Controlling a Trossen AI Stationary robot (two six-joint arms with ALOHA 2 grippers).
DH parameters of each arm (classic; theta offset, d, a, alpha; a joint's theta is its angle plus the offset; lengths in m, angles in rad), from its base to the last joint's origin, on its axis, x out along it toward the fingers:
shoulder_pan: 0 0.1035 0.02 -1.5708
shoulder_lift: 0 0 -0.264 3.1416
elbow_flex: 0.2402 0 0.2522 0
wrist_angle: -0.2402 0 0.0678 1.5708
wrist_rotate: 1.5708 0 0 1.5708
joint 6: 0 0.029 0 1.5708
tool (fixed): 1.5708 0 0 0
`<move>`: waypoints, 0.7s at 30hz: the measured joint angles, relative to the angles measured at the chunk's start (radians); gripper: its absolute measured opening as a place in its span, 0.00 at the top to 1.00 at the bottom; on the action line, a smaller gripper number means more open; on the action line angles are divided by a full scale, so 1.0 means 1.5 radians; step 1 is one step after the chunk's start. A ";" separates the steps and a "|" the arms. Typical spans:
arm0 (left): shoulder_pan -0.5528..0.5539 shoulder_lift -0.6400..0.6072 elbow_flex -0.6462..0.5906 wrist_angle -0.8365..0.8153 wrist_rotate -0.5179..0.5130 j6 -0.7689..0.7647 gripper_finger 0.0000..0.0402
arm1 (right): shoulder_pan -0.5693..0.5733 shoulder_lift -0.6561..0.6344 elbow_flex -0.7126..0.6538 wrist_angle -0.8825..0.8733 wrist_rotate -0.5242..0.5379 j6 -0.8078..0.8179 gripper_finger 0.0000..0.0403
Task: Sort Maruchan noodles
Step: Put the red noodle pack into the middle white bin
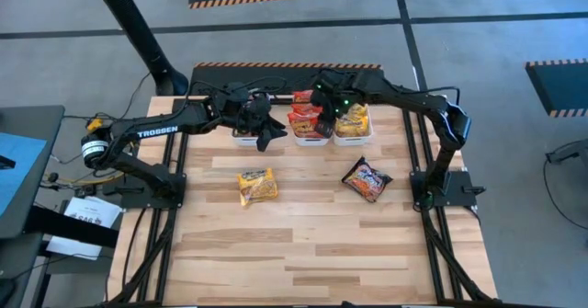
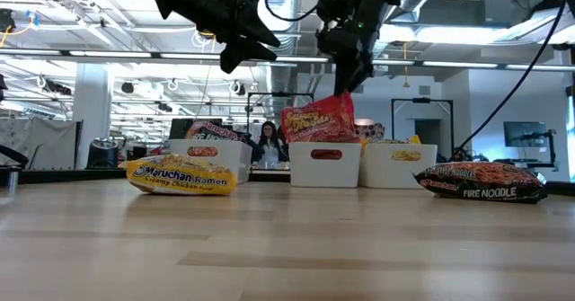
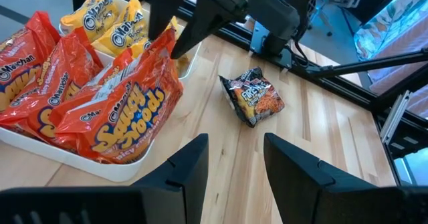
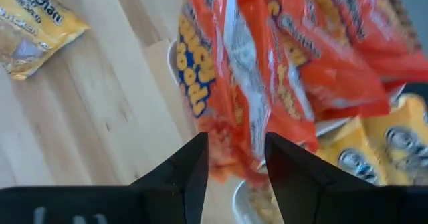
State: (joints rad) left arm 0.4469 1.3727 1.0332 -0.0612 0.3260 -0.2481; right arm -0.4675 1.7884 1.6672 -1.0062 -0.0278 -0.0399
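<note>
glossy crinkly plastic noodle packets, smooth white plastic bins, matt pale wood table.

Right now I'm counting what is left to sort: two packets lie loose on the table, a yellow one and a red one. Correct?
Not quite. Two packets do lie loose, but beside the yellow packet is a dark Fire Noodle packet, not a red one. The high view shows it; the red packets are at the middle bin.

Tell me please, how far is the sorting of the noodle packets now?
Mostly done: red and yellow packets already fill the white plastic bins. In hand: the right gripper holds a red crinkly packet over the middle bin. Left: one yellow packet and one dark packet on the table; the left gripper is open, empty.
</note>
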 joint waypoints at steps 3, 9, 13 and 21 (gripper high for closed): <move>0.000 0.000 0.000 0.000 0.000 0.000 0.67 | 0.006 0.000 0.000 -0.022 -0.015 0.033 0.58; 0.000 0.000 0.000 0.000 -0.008 0.001 0.67 | 0.038 0.000 0.000 -0.052 -0.019 0.072 0.58; -0.001 0.000 0.000 -0.001 -0.018 0.014 0.67 | 0.053 0.000 0.000 -0.032 0.037 0.040 0.58; 0.000 0.000 0.000 0.000 -0.026 0.020 0.67 | 0.040 -0.010 0.001 -0.061 0.066 0.081 0.58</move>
State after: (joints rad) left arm 0.4465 1.3727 1.0328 -0.0616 0.2871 -0.2180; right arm -0.4072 1.7730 1.6684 -1.0980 0.0715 0.0811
